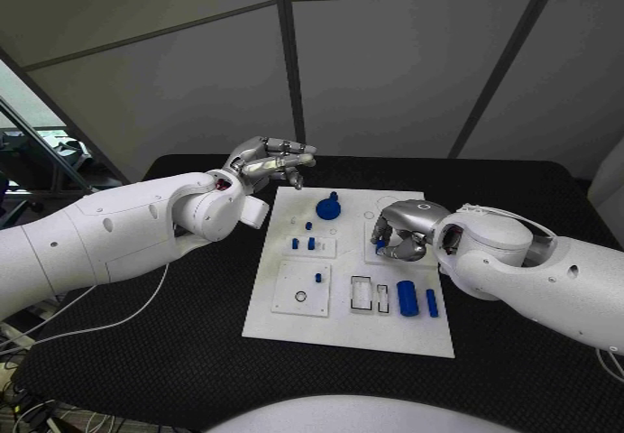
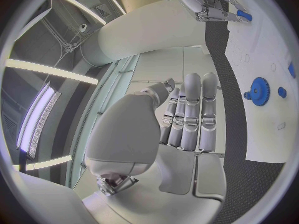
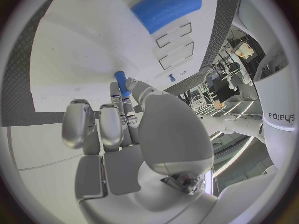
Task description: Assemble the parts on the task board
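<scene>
The white task board (image 1: pixel 293 325) lies in the middle of the black table. My right hand (image 1: pixel 406 233) hovers low over its right middle and pinches a small blue peg (image 1: pixel 380 242); the right wrist view has the peg (image 3: pixel 122 83) upright between the fingertips, just above the board. My left hand (image 1: pixel 273 162) is raised over the board's far left corner, fingers partly curled and holding nothing (image 2: pixel 187 114). A blue gear (image 1: pixel 328 208) stands at the board's far end. Two small blue pegs (image 1: pixel 303 242) stand mid-board.
A thick blue cylinder (image 1: pixel 407 298) and a thinner blue bar (image 1: pixel 432 302) lie on the board's near right, beside two rectangular slots (image 1: pixel 371 294). A square plate with a round hole (image 1: pixel 302 289) sits near left. Black table (image 1: pixel 156 361) surrounds the board.
</scene>
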Motion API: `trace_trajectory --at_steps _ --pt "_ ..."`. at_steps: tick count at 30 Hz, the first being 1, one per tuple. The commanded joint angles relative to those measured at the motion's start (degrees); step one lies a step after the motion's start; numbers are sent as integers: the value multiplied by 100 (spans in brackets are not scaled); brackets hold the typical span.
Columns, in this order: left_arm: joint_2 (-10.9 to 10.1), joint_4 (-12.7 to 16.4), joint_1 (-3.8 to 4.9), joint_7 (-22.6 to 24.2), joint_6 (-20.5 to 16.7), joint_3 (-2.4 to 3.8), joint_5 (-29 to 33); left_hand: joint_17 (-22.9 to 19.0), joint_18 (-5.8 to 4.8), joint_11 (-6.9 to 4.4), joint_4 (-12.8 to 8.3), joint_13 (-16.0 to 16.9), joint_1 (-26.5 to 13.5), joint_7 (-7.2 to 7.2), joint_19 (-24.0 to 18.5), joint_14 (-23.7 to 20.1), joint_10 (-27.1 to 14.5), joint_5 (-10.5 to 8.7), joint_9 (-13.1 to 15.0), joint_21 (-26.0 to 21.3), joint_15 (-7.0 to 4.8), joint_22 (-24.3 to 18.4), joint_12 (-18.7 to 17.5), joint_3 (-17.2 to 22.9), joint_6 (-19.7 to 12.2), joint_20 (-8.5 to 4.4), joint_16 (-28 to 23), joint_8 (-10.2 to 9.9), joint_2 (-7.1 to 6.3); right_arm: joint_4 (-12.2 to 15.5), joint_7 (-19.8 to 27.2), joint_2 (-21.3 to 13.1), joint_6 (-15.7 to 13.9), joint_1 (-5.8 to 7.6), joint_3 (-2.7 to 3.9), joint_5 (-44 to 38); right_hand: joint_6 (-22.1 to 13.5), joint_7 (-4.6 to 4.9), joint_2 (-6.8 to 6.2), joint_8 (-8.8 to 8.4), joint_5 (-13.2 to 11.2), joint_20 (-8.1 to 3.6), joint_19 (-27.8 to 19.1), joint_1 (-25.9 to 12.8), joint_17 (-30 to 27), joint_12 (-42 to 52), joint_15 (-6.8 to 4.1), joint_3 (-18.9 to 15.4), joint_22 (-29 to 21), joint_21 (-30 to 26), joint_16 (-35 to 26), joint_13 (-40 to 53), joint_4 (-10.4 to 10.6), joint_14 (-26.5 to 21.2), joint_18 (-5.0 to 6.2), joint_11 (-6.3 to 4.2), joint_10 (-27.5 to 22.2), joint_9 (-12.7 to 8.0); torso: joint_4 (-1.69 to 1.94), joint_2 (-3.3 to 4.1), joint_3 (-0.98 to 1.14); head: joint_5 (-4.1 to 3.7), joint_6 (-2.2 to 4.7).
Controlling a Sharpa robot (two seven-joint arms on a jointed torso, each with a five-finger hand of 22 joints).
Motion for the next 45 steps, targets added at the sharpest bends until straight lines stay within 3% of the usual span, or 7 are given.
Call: trace_trajectory --at_steps 1,13,22,29,37,42,45 --pt "-5 13 11 -9 60 4 26 -9 70 -10 -14 5 -32 31 -34 -44 -44 -3 -4 -13 17 -8 41 -33 -28 13 41 6 28 -5 -26 12 -67 3 -3 -100 80 6 58 35 -16 -19 61 22 20 3 -61 59 43 54 50 6 -43 178 -1 -13 75 12 2 2 -1 1 -10" --pt "-36 22 12 -23 55 4 26 -22 72 -11 -32 4 -9 31 -33 -51 -51 -2 -5 -16 15 -10 47 -27 -32 12 53 7 31 187 -54 -104 -365 -5 -2 -277 217 25 53 55 93 -44 123 144 32 -90 -72 263 155 135 81 11 -241 180 -26 -19 240 32 2 -2 4 8 -24" --pt "-39 4 12 -12 67 4 26 -43 74 -10 -65 3 29 33 -31 -64 -59 0 -5 -17 12 -9 58 -17 -36 8 69 9 31 688 -29 -405 -785 -2 14 -286 214 35 36 41 88 -45 147 133 25 -126 -67 288 199 164 80 5 -260 177 -36 -9 236 29 5 -24 -9 19 -22" --pt "-15 -14 11 3 102 4 26 -61 74 -9 -97 3 60 36 -31 -77 -63 2 -5 -15 10 -6 68 -11 -39 5 83 11 24 1125 22 -514 -1030 0 70 -237 216 35 34 41 84 -45 156 130 37 -130 -66 291 214 174 87 5 -262 179 -39 -9 238 29 0 -4 -1 48 -3" --pt "25 -26 11 17 123 4 26 -62 74 -9 -98 3 61 36 -31 -77 -63 2 -5 -15 10 -5 68 -11 -39 5 83 11 23 1306 245 -114 -1181 -19 75 -99 215 37 26 35 80 -44 167 129 56 -144 -64 300 234 187 98 3 -271 182 -44 -7 236 28 4 0 -8 105 -42" --pt "65 -41 12 24 129 4 26 -66 74 -7 -103 2 64 38 -31 -80 -65 3 -5 -15 10 -4 70 -10 -40 4 86 11 24 1230 414 245 -1200 -142 44 -33 211 40 21 27 80 -42 170 129 64 -161 -62 314 241 192 105 1 -282 184 -46 -4 236 26 18 -2 -13 118 -60" --pt "82 -54 13 27 127 4 26 -66 74 -7 -103 2 64 38 -31 -80 -65 3 -5 -15 10 -4 70 -10 -40 4 86 11 24 1135 506 437 -1185 -244 15 0 210 40 21 25 82 -42 169 129 64 -164 -62 317 241 192 105 1 -283 184 -45 -4 236 25 -8 0 -6 172 -72"
